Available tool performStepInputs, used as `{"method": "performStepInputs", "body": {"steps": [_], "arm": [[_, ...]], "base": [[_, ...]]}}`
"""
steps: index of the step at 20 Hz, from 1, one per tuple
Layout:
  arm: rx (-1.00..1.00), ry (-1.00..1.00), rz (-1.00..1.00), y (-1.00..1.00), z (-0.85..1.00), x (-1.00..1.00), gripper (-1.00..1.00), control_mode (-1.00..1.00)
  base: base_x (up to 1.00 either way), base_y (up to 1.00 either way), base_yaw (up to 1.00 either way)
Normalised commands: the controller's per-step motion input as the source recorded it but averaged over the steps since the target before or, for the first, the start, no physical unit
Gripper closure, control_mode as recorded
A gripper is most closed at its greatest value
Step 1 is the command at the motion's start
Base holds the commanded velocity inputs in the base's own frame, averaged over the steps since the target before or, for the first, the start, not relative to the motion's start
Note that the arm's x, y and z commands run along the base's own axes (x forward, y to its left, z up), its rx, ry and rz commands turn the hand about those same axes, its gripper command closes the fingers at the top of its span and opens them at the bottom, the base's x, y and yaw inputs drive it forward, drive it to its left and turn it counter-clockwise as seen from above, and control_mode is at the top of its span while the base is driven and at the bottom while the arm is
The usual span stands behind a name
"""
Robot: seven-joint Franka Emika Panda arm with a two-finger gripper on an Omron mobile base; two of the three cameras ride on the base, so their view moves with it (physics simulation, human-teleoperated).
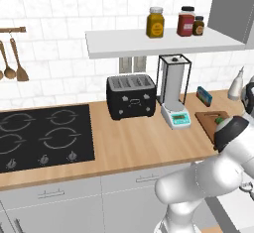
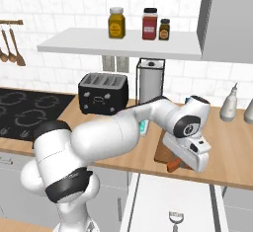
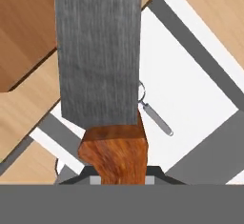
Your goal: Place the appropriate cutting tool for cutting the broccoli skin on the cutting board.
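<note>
My gripper is shut on a knife by its reddish-brown wooden handle. Its wide grey blade runs away from the hand in the hand view. The orange-brown handle end pokes out under the hand at the counter's front edge. The brown wooden cutting board lies on the counter right of the digital scale, with the small dark-green broccoli on it. My arm covers most of the board in the right base view. In the hand view, a corner of the board shows to the blade's left.
Below the counter edge an open white drawer holds a metal peeler, which also lies beside the blade as the peeler. A black toaster, digital scale, stovetop and two bottles stand on the counter.
</note>
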Motion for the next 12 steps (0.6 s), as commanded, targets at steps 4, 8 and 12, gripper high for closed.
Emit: {"method": "performStepInputs", "body": {"steps": [4, 8, 12], "arm": [[0.00, -0.14, -0.15, 0.11, -0.10, 0.33, 1.00, -1.00], [0.00, -0.12, -0.11, 0.12, -0.18, 0.27, 1.00, -1.00], [0.00, -0.08, -0.06, 0.31, -0.29, 0.22, 1.00, -1.00]], "base": [[0.00, 0.00, 0.00], [0.00, 0.00, 0.00], [0.00, 0.00, 0.00]]}}
